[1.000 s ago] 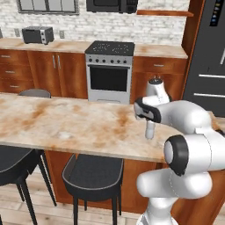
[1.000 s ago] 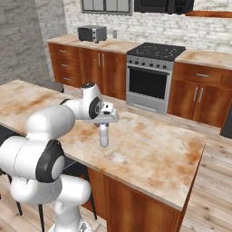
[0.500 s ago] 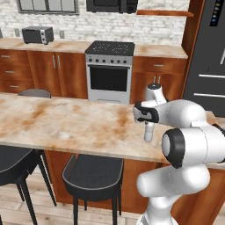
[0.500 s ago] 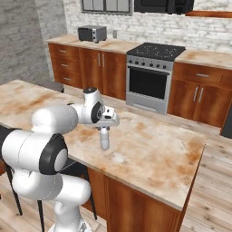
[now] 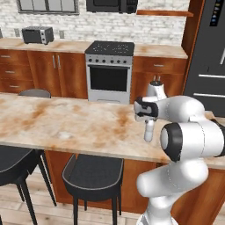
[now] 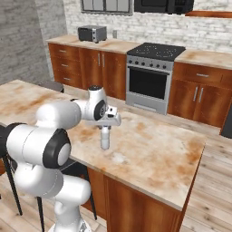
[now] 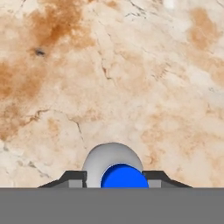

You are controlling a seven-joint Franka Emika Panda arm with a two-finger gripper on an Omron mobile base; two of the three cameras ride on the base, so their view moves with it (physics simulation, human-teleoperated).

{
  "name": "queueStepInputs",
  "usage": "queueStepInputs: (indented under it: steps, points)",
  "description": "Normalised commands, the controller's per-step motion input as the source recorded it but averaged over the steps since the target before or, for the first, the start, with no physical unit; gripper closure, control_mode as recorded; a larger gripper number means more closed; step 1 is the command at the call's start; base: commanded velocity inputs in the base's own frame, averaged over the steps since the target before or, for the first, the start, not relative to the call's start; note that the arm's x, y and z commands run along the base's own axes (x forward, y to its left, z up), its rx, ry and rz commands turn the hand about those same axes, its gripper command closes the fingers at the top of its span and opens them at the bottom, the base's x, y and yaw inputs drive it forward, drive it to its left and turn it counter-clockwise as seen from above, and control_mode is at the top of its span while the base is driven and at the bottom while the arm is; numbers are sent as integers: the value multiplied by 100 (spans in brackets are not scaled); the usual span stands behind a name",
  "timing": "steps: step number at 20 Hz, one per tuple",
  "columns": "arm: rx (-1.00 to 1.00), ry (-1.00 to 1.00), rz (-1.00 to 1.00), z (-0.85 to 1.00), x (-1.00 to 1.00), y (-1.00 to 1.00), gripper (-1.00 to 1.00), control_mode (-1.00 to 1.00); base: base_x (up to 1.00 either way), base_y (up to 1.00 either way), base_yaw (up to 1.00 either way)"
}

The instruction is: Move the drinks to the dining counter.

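A white robot arm reaches over a long marble bench with dark stools beneath its near edge. Its gripper is open around the top of a clear, blue-capped water bottle. The bottle is upright with its base at or just above the marble, near the bench's right end; contact cannot be told.

The step in hand looks like lifting the open gripper clear of this drink. To do it well, lift clear vertically so the light bottle does not tip.

The right base view shows the bottle side-on, well in from the bench edges. The hand view looks straight down on the blue cap over veined marble, hiding the bottle's height.
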Motion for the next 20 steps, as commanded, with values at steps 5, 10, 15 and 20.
queueStepInputs:
  steps: [5, 10, 15, 20]
  points:
    - [4, -2, 0, -10, -11, 1, -100, -100, 0, 0, 0]
    - [3, -4, 0, -1, -20, 0, -100, -100, 0, 0, 0]
    - [0, -9, 0, 21, -16, 0, -100, -100, 0, 0, 0]
    - [0, -3, 0, 94, -18, 0, -100, -100, 0, 0, 0]
